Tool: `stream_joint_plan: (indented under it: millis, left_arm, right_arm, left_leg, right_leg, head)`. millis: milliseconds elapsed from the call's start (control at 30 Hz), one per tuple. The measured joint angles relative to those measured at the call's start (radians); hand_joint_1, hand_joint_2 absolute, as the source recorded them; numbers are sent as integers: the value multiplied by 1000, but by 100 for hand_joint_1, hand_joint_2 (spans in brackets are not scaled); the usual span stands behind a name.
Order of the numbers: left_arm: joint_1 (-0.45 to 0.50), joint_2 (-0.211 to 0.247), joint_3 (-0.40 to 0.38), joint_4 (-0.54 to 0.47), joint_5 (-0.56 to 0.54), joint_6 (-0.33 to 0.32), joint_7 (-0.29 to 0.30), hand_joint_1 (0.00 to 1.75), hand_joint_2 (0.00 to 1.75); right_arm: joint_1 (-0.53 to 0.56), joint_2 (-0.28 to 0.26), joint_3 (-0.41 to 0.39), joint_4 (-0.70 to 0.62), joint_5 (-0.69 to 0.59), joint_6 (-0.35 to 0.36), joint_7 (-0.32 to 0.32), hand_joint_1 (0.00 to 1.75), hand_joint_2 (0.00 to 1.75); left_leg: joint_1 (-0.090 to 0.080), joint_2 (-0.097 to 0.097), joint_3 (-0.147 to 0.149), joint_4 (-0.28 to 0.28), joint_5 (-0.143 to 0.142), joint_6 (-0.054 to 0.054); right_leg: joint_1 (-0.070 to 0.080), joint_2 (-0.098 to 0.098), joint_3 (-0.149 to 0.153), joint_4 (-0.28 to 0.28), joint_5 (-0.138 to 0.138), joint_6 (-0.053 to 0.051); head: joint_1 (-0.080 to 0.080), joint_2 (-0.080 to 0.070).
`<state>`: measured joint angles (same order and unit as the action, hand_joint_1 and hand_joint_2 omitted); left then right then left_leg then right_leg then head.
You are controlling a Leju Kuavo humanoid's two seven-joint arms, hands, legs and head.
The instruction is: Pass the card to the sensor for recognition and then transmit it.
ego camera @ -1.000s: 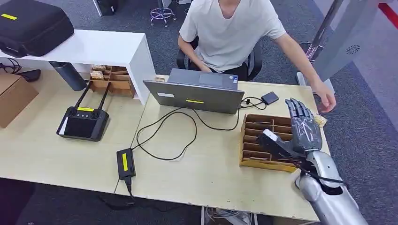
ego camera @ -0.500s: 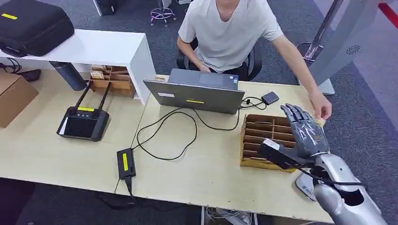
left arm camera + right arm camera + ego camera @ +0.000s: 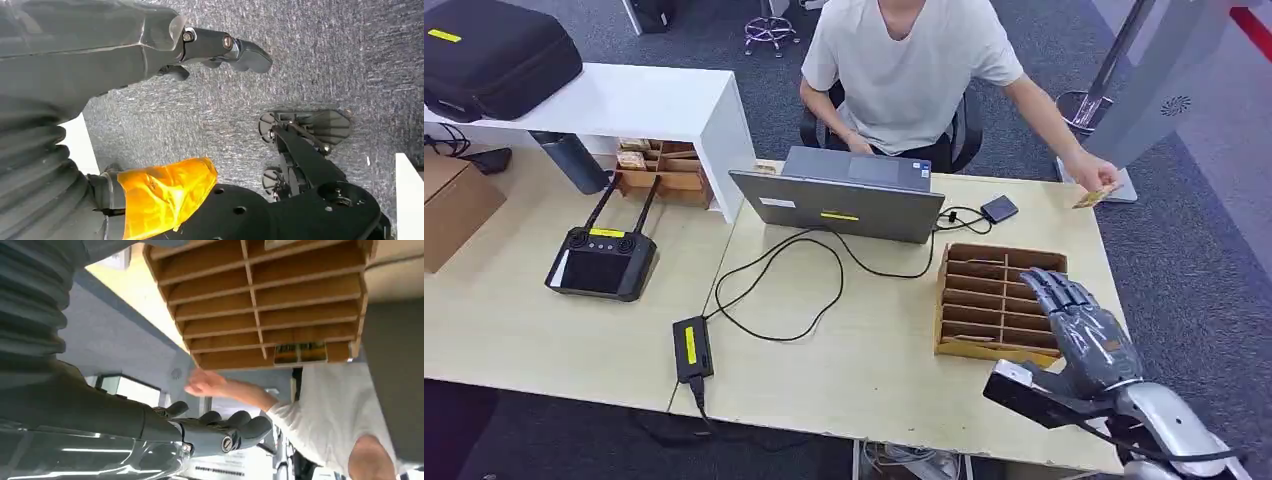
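Observation:
A person's hand holds a small tan card [image 3: 1096, 195] in the air past the table's far right corner. The black square sensor [image 3: 999, 209] lies on the table beside the laptop, cabled to it. My right hand [image 3: 1082, 335] hovers by the near right corner of the wooden slotted tray [image 3: 987, 262], fingers spread, holding nothing. In the right wrist view its fingers [image 3: 227, 427] are extended below the tray [image 3: 260, 295], and another card [image 3: 300, 352] sits in one slot. My left hand [image 3: 220, 47] hangs over grey carpet with nothing in it.
A grey laptop [image 3: 839, 195] stands in front of the seated person [image 3: 909, 60]. Black cables loop to a power brick [image 3: 691, 348]. A black remote controller [image 3: 601, 262] lies at the left. A white shelf [image 3: 624, 100] carries a black case.
The person's hand took the card from the table's right edge and lifted it away. My right hand drew back from over the tray toward the near edge, staying spread.

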<state>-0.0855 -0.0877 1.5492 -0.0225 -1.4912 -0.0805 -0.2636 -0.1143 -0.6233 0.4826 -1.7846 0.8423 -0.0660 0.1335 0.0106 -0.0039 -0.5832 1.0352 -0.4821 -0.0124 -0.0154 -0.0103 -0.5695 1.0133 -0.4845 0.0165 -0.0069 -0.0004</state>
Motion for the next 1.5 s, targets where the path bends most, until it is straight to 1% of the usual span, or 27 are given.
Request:
stream_joint_plan:
  millis: [100,267,633,667,700,733,833,967,1033,1133,1233,1367,1500]
  left_arm:
    - [3,0,0,0,3,5,0,0,175]
    - [8,-3,0,0,5,6,-2,0,175]
    - [8,-4,0,0,5,6,-2,0,175]
    - [8,-4,0,0,6,6,-2,0,175]
    - [8,-4,0,0,6,6,-2,0,175]
    - [9,-4,0,0,7,7,-2,0,175]
    - [9,-5,0,0,7,9,-2,0,175]
    - [8,-6,0,0,3,18,-2,0,175]
    - [8,-8,0,0,3,20,-3,0,175]
    - [5,-8,0,0,0,21,-2,0,175]
    - [0,-9,0,0,-1,22,1,0,175]
    - [-8,-9,0,0,-3,24,8,0,175]
    - [-14,-9,-1,0,-6,25,14,0,175]
  right_arm:
    - [40,0,0,-13,-3,-1,0,0,175]
    - [99,10,-1,-28,11,-23,1,0,175]
    - [120,21,-1,-35,15,-26,1,0,175]
    - [124,24,-2,-35,31,-42,1,0,175]
    - [131,33,-5,-35,53,-73,0,0,175]
    - [141,49,-10,-32,79,-118,-3,0,175]
    - [170,125,-24,-6,160,-278,-11,0,175]
    - [199,203,-37,42,198,-424,-12,0,175]
    - [208,239,-49,69,203,-475,-17,0,175]
    - [211,289,-67,118,196,-521,-17,0,175]
    - [209,332,-89,173,174,-543,-21,0,175]
    - [195,375,-106,239,153,-545,-37,0,175]
    - [170,407,-120,298,138,-543,-53,0,175]
  left_leg:
    - [0,0,0,0,0,0]
    - [0,0,0,0,0,0]
    - [0,0,0,0,0,0]
    - [0,0,0,0,0,0]
    - [0,0,0,0,0,0]
    - [0,0,0,0,0,0]
    - [0,0,0,0,0,0]
    - [0,0,0,-1,0,0]
    - [0,0,0,-1,0,0]
    - [0,1,0,-1,0,0]
    - [0,1,0,-1,0,0]
    - [0,1,0,-1,0,0]
    - [0,1,0,-1,0,0]
  right_leg:
    - [0,0,0,0,0,0]
    - [0,0,0,0,0,0]
    - [0,0,0,0,0,0]
    - [0,0,0,0,0,0]
    - [0,0,0,0,0,0]
    - [0,0,0,0,0,0]
    - [0,0,0,0,0,0]
    - [0,0,0,0,-1,-1]
    - [0,0,0,0,-1,-1]
    - [0,1,0,0,-1,-1]
    - [0,0,0,0,-1,-1]
    - [0,1,0,0,-1,-1]
    - [0,1,0,0,-1,-1]
  head:
    - [0,0]
    - [0,0]
    - [0,0]
    - [0,0]
    - [0,0]
    - [0,0]
    - [0,0]
    - [0,0]
    - [0,0]
    - [0,0]
    - [0,0]
    - [0,0]
    - [0,0]
